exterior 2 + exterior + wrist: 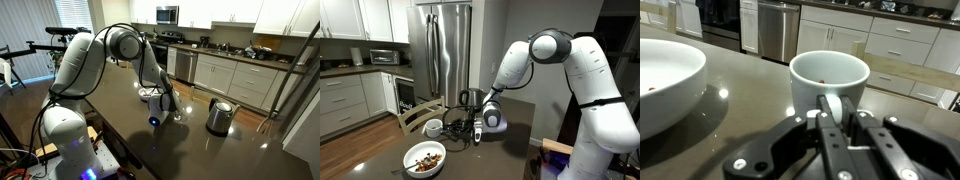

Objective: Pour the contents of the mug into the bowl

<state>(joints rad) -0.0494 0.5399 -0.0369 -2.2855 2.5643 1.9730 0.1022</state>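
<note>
The small white mug (812, 92) stands upright on the dark table, with brownish bits inside. Its handle faces my gripper (830, 104), whose two black fingers are shut on the handle from both sides. In an exterior view the mug (433, 127) rests on the table just behind the wide white bowl (424, 158), which holds brownish food. My gripper (457, 128) reaches it low from the side. The bowl's rim also shows at the left of the wrist view (670, 95). In the other exterior view my arm hides the mug, and my gripper (165, 106) is low over the table.
A steel kettle (470, 98) stands on the table behind my gripper; it also shows in the other exterior view (220, 116). A wooden chair (415, 113) stands at the table's edge. Kitchen cabinets and a fridge (445, 45) lie beyond.
</note>
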